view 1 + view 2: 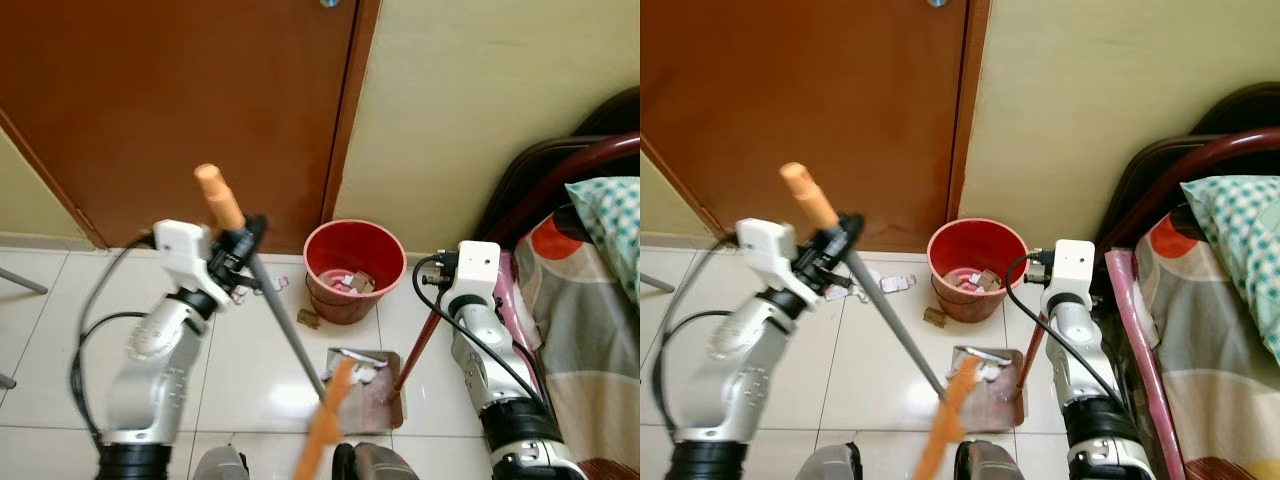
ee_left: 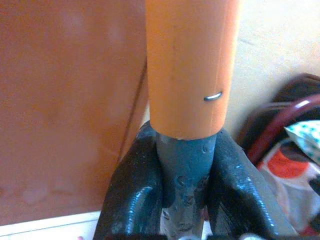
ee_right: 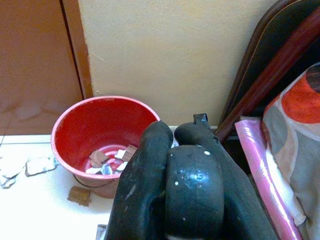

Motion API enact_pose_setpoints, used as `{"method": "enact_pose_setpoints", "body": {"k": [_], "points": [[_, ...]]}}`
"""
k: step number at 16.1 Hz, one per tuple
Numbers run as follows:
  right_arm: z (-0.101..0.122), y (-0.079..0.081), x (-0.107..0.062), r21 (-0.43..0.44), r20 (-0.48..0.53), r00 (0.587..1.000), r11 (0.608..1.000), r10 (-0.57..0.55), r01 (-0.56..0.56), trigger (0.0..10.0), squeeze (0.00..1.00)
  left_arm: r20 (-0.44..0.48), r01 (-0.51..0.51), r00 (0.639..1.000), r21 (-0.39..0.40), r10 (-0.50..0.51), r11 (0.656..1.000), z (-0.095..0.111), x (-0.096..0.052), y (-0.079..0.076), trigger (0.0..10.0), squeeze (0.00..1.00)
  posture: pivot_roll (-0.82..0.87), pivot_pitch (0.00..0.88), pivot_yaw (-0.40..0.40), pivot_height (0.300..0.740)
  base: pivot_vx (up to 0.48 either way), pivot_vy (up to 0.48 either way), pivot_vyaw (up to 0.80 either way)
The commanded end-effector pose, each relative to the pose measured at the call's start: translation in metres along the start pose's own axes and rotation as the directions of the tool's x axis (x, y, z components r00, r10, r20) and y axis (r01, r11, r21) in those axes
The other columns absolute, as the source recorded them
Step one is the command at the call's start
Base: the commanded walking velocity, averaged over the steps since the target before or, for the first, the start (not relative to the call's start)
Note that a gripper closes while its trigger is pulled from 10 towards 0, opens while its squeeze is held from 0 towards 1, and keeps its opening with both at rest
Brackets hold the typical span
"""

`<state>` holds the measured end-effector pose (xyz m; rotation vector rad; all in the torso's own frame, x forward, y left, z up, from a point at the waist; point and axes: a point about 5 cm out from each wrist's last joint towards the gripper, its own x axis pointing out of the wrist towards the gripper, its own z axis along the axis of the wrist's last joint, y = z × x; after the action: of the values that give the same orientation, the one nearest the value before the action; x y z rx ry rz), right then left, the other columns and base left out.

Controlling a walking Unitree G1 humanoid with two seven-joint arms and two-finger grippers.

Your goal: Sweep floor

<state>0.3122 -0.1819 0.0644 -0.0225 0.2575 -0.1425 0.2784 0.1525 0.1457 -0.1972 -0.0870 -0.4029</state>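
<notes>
Left gripper: jaws clamped on the grey shaft of the broom, just below its orange grip; in the left wrist view both black fingers press the shaft from either side. Broom runs tilted, orange grip end at 11 o'clock, orange bristle head at 5 o'clock, low on the floor and touching the near edge of the dustpan. Right gripper: jaws closed round the dark knob at the top of the dustpan's red handle, seen in the right wrist view; handle leans down toward 7 o'clock to the pan. Dustpan lies flat on the white tiled floor between the 2 arms, with pale paper scraps in it. Red bucket stands upright at 12 o'clock from the dustpan, near it but apart, with torn scraps inside. 1 brown scrap lies on the tiles just beside the bucket at its 8 o'clock; more pale scraps lie at its 9 o'clock, near the door foot. Brown door behind the bucket at 11 o'clock, cream wall at 1 o'clock. Bed with patterned cover at 3 o'clock, dark curved frame above it.
</notes>
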Motion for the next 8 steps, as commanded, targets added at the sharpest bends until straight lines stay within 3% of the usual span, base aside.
{"method": "enact_pose_setpoints", "body": {"k": [1, 5, 8], "points": [[-0.004, -0.004, -0.002, 0.006, -0.026, 1.000, 1.000, 0.002, -0.002, 10.0, 0.00, 0.088, -0.021, 0.996, 0.054, 0.016, 0.998, 0.027, 0.003, 0.003, 10.0, 0.00, 0.07, 0.147, -0.078, 0.740, 0.000, 0.000, 0.00], [-0.005, -0.002, -0.003, 0.003, -0.045, 0.998, 0.999, 0.032, -0.032, 10.0, 0.00, 0.139, -0.054, 0.989, 0.073, 0.044, 0.996, 0.050, -0.002, 0.008, 10.0, 0.00, 0.08, 0.156, -0.082, 0.740, 0.000, 0.000, 0.00], [-0.005, -0.003, -0.002, 0.012, -0.051, 0.998, 0.999, 0.045, -0.044, 10.0, 0.00, 0.099, -0.071, 0.993, 0.076, 0.063, 0.995, 0.042, -0.009, 0.009, 10.0, 0.00, 0.08, 0.167, -0.082, 0.740, 0.000, 0.000, 0.00]]}}
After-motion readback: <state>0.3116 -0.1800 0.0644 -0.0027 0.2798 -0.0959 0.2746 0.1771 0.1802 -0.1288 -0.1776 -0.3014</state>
